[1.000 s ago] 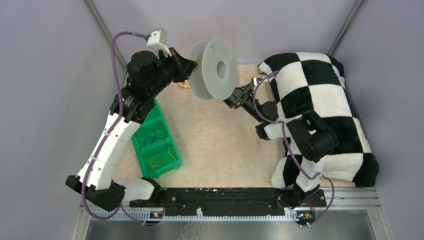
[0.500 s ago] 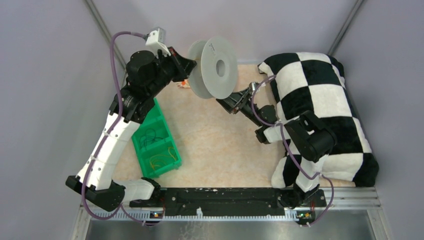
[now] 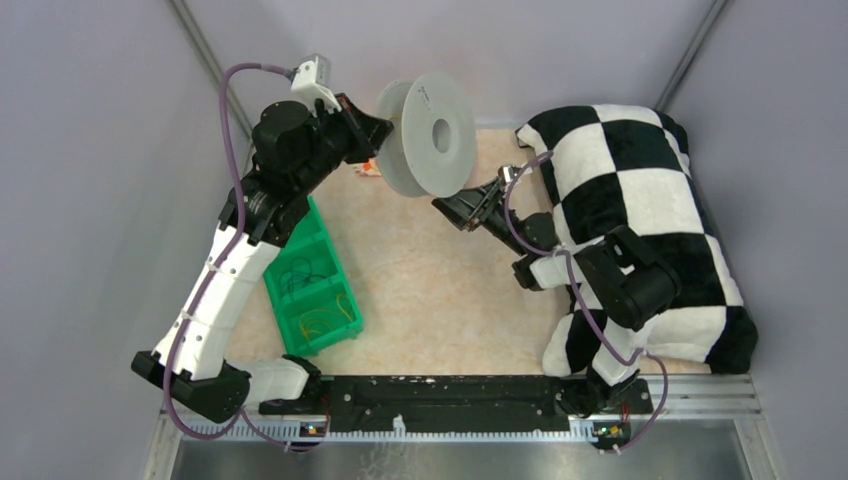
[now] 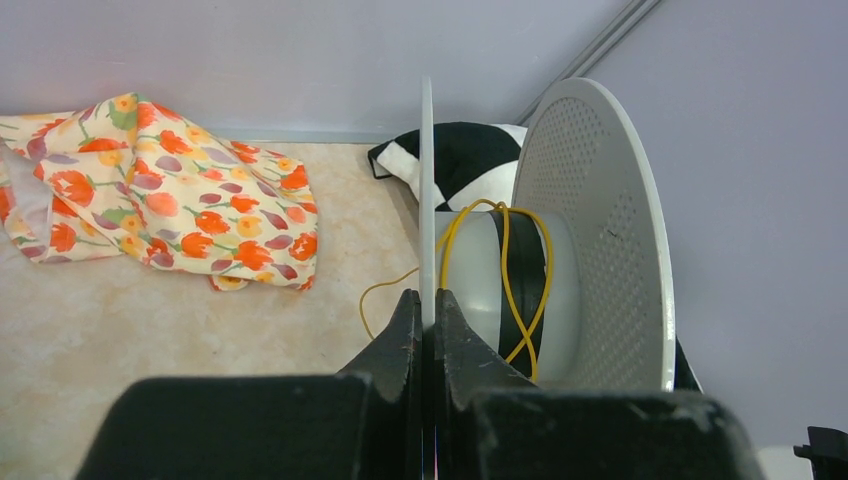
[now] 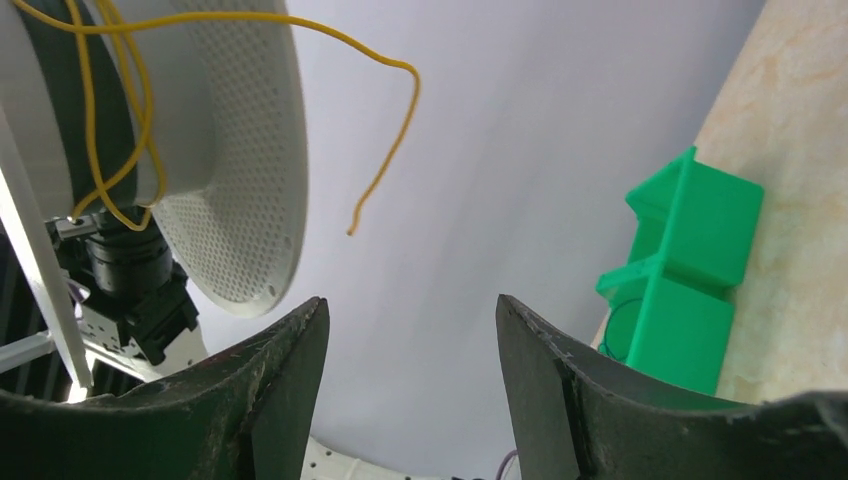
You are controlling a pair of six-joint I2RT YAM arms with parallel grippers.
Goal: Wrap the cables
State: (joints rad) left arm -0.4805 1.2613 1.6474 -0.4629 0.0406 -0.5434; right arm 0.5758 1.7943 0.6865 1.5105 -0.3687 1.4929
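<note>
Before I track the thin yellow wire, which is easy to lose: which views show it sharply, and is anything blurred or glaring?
Left wrist: yellow cable on the spool is sharp, light flat, no glare; left gripper dark, little detail. Right wrist: the cable's loose end is crisp against the pale wall; right gripper slightly soft. Top external: the wound cable is too thin to make out.

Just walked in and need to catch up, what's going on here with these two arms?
The left gripper holds a grey spool up in the air, jaws shut on one flange. A few loops of yellow cable sit around the core, but the cable's end dangles free beside the spool. The right gripper sits beneath the spool with jaws open, holding nothing. So the wrapping looks partly done, with the loose tail not yet wound on.
</note>
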